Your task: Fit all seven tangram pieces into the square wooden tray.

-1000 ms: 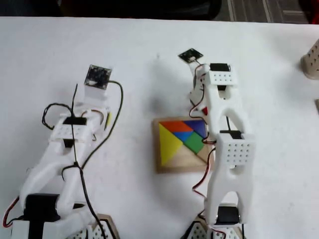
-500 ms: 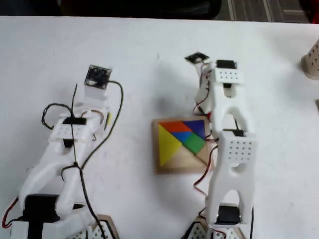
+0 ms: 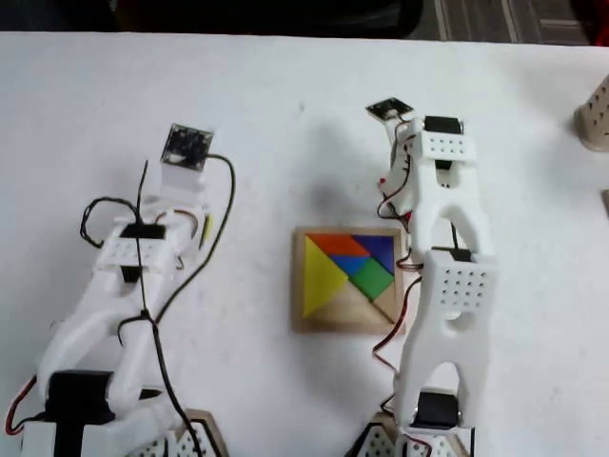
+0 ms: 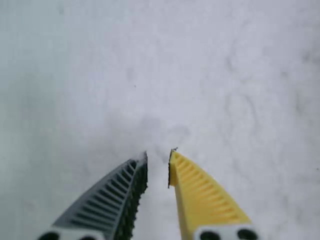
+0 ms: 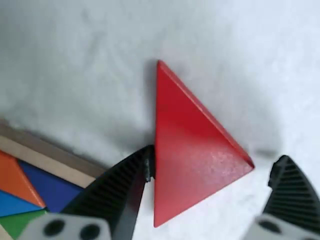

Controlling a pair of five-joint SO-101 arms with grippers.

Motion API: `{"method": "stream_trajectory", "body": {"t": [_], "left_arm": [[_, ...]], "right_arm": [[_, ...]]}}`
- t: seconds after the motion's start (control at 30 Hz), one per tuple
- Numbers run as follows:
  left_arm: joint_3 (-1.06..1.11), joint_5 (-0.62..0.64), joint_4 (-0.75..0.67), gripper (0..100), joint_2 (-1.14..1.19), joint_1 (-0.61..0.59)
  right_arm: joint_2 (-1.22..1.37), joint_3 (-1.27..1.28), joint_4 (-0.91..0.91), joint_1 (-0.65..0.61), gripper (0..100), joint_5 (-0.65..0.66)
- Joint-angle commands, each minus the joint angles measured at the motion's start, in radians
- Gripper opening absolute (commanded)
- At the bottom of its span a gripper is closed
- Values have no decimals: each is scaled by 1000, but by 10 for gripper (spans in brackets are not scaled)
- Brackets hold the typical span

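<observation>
The square wooden tray [image 3: 348,322] lies in the middle of the white table. Orange, blue, dark blue, green and yellow pieces [image 3: 324,276] sit in it, with bare wood at its near side. A red triangle [image 5: 190,145] lies flat on the table just outside the tray's rim [image 5: 45,150]. My right gripper [image 5: 215,162] is open, its black fingers standing one on each side of the triangle. The right arm [image 3: 438,190] stands beside the tray's right edge. My left gripper [image 4: 158,156] hangs over bare table with its grey and yellow fingertips almost together and nothing between them.
The left arm [image 3: 133,257] and its black cable [image 3: 224,205] occupy the table's left side. A beige perforated object [image 3: 595,114] stands at the far right edge. Red wires [image 3: 395,324] hang beside the tray's right rim.
The right arm has swung to the right and a little farther back, uncovering the tray's right side. The tray has turned slightly and sits squarer. The left arm has not moved.
</observation>
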Motion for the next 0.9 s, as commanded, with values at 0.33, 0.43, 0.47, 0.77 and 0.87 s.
{"method": "stream_trajectory", "body": {"t": [0.33,0.43,0.47,0.77,0.87], "left_arm": [[-8,-8,-29,109,-15,2],[-8,-8,-29,109,-15,2],[-8,-8,-29,109,-15,2],[-8,-8,-29,109,-15,2],[-8,-8,-29,109,-15,2]], "right_arm": [[64,-8,-35,5,273,0],[50,-8,-35,5,212,-3],[47,-8,-33,5,207,-5],[31,-9,18,2,206,-9],[-10,-9,41,4,206,-9]]}}
